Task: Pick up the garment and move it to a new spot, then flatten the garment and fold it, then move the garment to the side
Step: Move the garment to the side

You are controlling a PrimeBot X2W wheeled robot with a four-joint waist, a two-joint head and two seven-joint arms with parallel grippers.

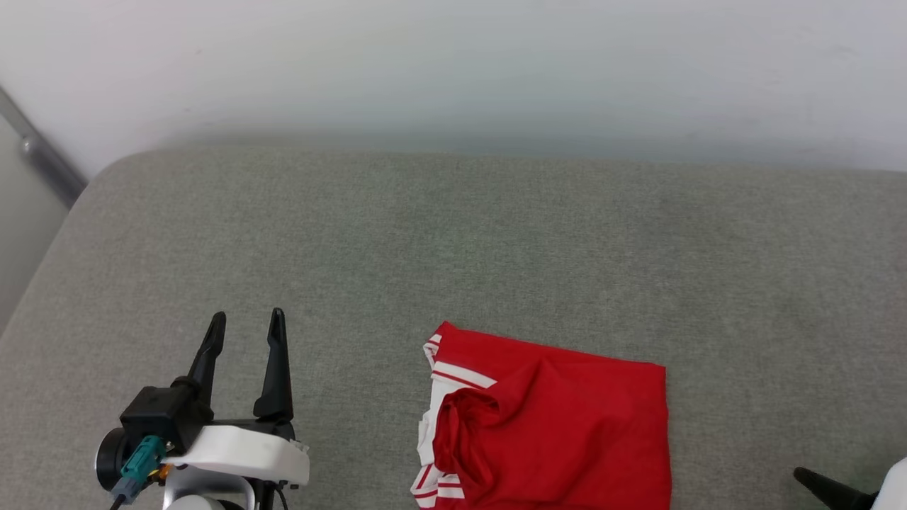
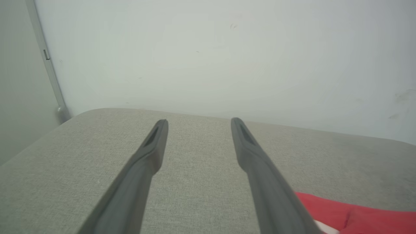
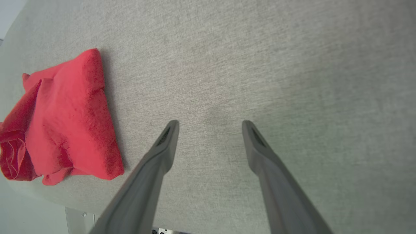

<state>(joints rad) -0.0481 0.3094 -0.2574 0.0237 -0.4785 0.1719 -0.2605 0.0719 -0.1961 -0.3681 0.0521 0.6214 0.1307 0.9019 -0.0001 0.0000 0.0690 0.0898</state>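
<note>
Now the folded garment [image 1: 567, 425] lies to the right of the left gripper [image 1: 247, 315] and to the left of the right gripper [image 3: 210, 123], both wide open and empty, neither clearly nearer.

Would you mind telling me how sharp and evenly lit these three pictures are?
Head view: soft, even light, no glare, the garment sharp. Left wrist view: the left gripper blurs toward the bottom edge. Right wrist view: the garment casts a thin shadow on the grey cushion.
</note>
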